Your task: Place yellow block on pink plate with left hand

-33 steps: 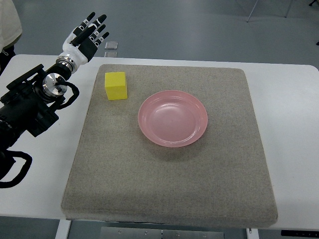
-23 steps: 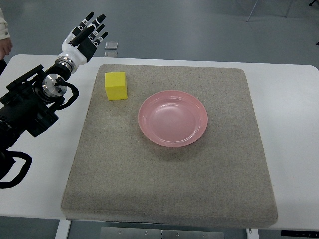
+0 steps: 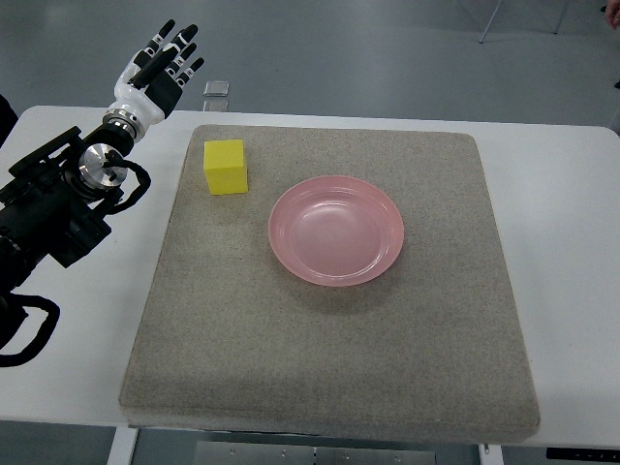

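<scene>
One yellow block (image 3: 225, 167) sits near the grey mat's (image 3: 329, 378) far-left corner, left of pink plate (image 3: 336, 230), likely light foam, pinch opposite faces; left hand (image 3: 155, 70) fingers spread, empty.

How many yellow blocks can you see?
1. The yellow block sits on the grey mat, left of the pink plate, not touching it. Nothing seems to hide another.

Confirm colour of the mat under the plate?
Grey-beige, speckled fabric mat; seen in the top view, beneath the pink plate.
</scene>
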